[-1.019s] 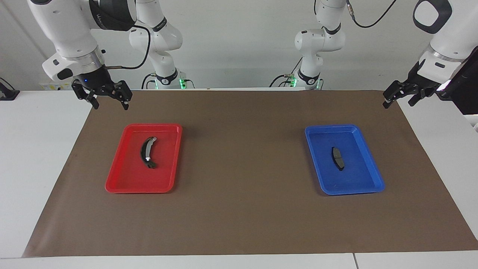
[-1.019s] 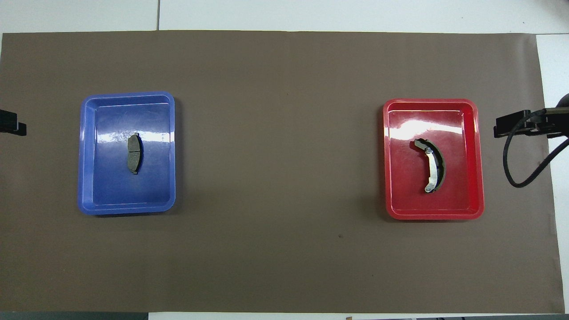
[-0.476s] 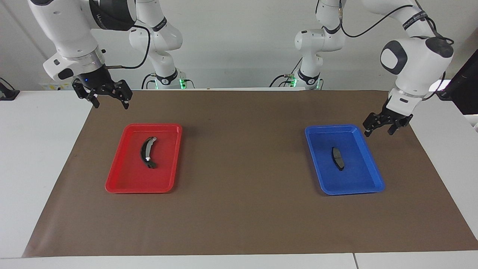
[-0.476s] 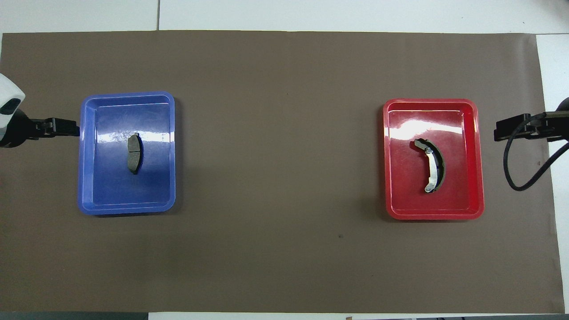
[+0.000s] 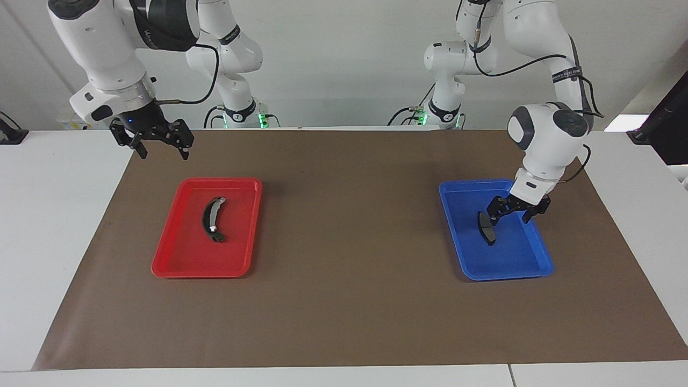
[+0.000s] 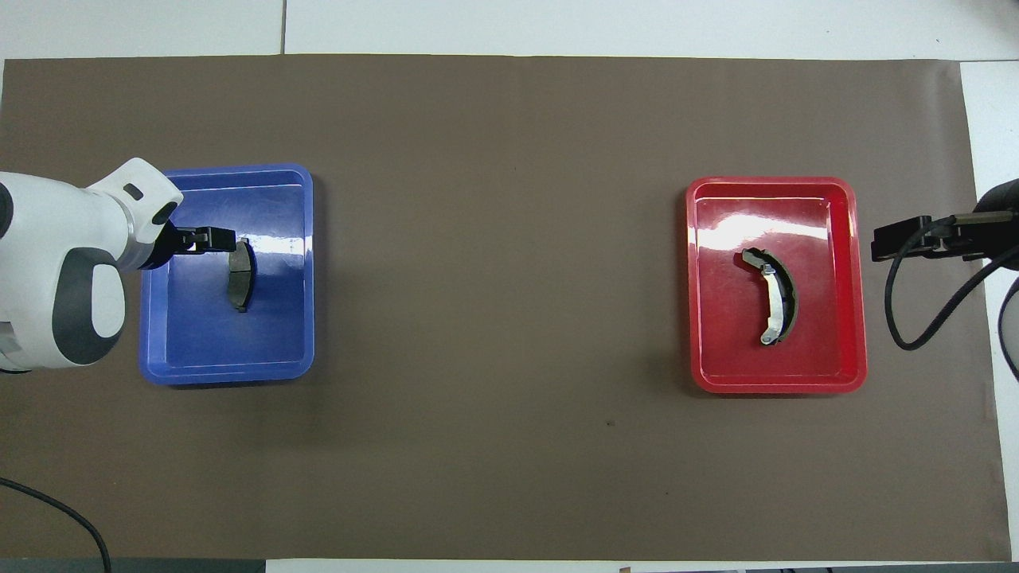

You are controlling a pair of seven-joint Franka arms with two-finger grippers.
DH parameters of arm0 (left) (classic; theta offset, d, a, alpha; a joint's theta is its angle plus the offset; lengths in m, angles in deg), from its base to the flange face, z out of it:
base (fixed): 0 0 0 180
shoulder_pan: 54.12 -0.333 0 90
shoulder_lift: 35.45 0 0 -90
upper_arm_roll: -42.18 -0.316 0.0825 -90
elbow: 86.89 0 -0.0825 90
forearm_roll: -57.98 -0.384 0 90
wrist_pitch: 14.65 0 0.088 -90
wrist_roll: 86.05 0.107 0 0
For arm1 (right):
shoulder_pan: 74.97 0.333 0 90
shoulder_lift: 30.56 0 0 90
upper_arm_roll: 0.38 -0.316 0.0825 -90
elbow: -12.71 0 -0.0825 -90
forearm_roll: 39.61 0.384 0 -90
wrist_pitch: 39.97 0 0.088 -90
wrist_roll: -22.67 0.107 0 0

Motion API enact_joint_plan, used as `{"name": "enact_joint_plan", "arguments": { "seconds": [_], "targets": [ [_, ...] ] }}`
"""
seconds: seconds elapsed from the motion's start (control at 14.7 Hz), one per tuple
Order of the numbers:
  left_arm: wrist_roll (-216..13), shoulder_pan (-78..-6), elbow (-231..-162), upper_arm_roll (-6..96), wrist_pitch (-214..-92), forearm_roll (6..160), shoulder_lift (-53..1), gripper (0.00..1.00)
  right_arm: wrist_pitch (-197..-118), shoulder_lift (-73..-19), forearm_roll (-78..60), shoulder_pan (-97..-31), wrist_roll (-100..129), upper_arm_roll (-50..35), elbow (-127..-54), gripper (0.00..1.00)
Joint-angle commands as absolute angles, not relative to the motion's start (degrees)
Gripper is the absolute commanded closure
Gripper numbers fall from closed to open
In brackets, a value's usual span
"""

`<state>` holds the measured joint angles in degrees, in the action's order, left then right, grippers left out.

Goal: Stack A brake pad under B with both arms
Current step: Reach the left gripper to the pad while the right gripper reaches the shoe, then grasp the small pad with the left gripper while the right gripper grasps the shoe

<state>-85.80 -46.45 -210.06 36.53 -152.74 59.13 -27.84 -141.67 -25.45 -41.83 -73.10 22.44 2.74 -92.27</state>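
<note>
The A brake pad, a short flat dark pad, lies in the blue tray toward the left arm's end of the table; it also shows in the overhead view. My left gripper is open and low over the blue tray, just beside the pad, apart from it; the overhead view shows it at the pad's edge. B, the curved shoe with a silver strip, lies in the red tray, also in the overhead view. My right gripper is open, raised over the mat beside the red tray.
A brown mat covers the table. In the overhead view the blue tray and red tray sit far apart. The right gripper and its black cable hang beside the red tray.
My left arm has swung in from the table's end and dropped low over the blue tray, next to the pad. My right gripper has shifted slightly toward the red tray.
</note>
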Motion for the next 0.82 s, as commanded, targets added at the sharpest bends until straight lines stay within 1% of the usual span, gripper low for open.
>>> {"name": "enact_joint_plan", "arguments": {
  "seconds": [0.0, 0.2, 0.27, 0.41, 0.61, 0.68, 0.75],
  "targets": [
    [-86.8, -45.7, -213.7, 36.0, -157.4, 58.2, -27.7, 0.01, -154.3, -24.3, -41.3, -73.8, 18.7, 2.5, -105.1, 0.00],
    [-86.8, -45.3, -213.7, 36.1, -157.6, 58.2, -26.1, 0.01, -171.7, -28.4, -41.0, -73.7, 18.4, 2.5, -114.7, 0.00],
    [-86.8, -44.7, -213.7, 36.1, -158.0, 58.2, -24.8, 0.01, -176.2, -29.7, -40.7, -73.7, 18.3, 2.5, -117.0, 0.00],
    [-86.8, -44.4, -213.7, 36.1, -159.9, 58.2, -23.7, 0.01, -179.9, -31.0, -40.7, -73.7, 18.1, 2.5, -119.5, 0.00],
    [-86.8, -43.8, -213.7, 36.1, -159.2, 58.2, -23.7, 0.01, -182.7, -34.4, -40.6, -73.9, 13.3, 2.5, -120.1, 0.00],
    [-86.8, -43.8, -213.7, 36.0, -158.9, 58.2, -23.8, 0.07, -184.0, -34.6, -40.6, -73.9, 13.0, 2.5, -121.0, 0.00],
    [-86.8, -43.8, -213.7, 36.1, -158.0, 58.2, -23.8, 0.25, -185.2, -35.0, -40.6, -74.0, 13.0, 2.5, -121.7, 0.00]
  ]
}}
